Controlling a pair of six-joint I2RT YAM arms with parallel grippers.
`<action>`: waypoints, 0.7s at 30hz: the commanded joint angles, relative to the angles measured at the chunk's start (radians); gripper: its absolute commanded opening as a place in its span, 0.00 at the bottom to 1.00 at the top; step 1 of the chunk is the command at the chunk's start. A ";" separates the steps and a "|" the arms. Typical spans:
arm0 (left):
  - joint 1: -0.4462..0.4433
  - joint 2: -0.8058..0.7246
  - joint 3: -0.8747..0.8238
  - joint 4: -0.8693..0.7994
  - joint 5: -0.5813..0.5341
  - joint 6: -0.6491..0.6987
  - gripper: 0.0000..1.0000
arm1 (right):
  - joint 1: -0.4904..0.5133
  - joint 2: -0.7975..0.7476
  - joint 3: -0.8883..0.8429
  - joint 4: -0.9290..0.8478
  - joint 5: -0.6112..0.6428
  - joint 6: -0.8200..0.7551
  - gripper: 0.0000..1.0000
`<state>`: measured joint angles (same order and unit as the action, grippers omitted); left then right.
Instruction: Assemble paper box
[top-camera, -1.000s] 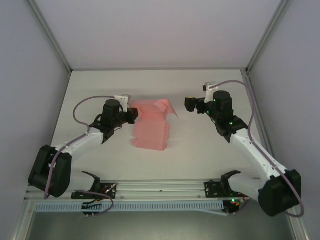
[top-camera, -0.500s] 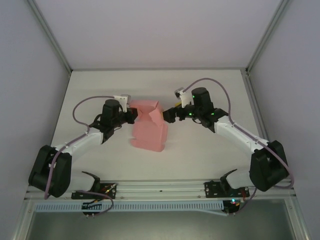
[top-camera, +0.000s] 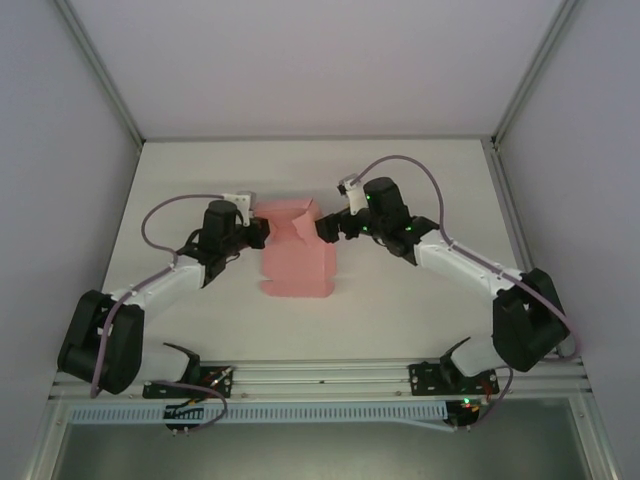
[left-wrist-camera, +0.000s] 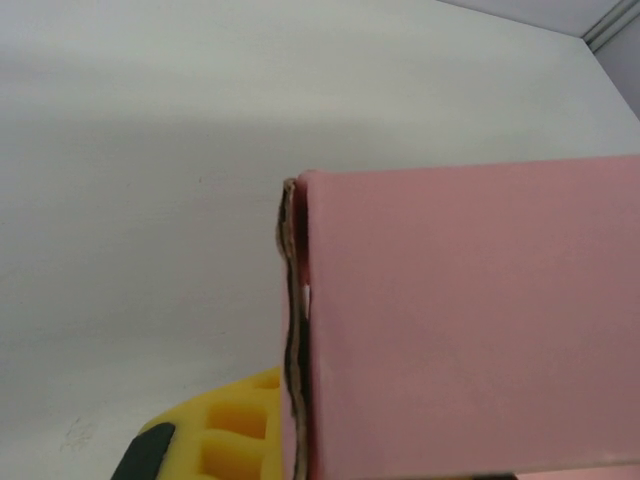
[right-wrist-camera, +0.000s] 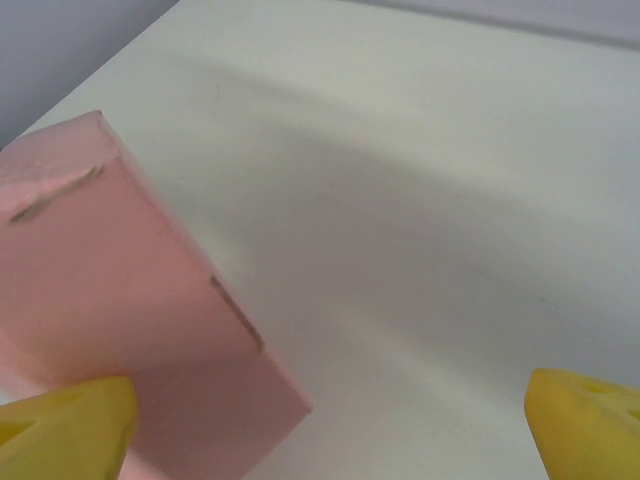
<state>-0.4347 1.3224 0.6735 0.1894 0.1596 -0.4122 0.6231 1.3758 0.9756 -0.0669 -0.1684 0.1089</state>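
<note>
The pink paper box (top-camera: 298, 262) lies partly folded in the middle of the table. My left gripper (top-camera: 258, 232) is shut on the box's upper left edge. In the left wrist view the card's edge (left-wrist-camera: 292, 330) runs down beside a yellow finger pad (left-wrist-camera: 225, 430), and a pink panel (left-wrist-camera: 470, 320) covers the right side. My right gripper (top-camera: 325, 228) stands open against the box's upper right corner, where a flap (top-camera: 305, 222) is folded inward. In the right wrist view the box (right-wrist-camera: 130, 300) lies by the left fingertip (right-wrist-camera: 60, 425), and the right fingertip (right-wrist-camera: 585, 410) hangs over bare table.
The white table (top-camera: 420, 180) is walled by grey panels on the left, back and right. A metal rail (top-camera: 320, 378) with both arm bases runs along the near edge. Open surface lies behind and in front of the box.
My right arm has swung left from the table's right side to the box's upper right corner. The raised flap there has been pushed inward. The left gripper kept its hold.
</note>
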 joint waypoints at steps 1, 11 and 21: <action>-0.010 -0.044 0.001 0.019 0.025 0.015 0.00 | 0.003 -0.092 -0.044 -0.066 0.083 -0.058 1.00; -0.010 -0.056 0.003 0.010 0.034 0.035 0.00 | -0.005 -0.106 0.018 -0.151 -0.212 -0.183 0.82; -0.010 -0.039 0.003 0.012 0.055 0.028 0.00 | 0.010 0.059 0.166 -0.168 -0.293 -0.251 0.70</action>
<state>-0.4404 1.2888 0.6735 0.1894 0.1875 -0.4004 0.6235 1.4036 1.0992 -0.2199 -0.4313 -0.1097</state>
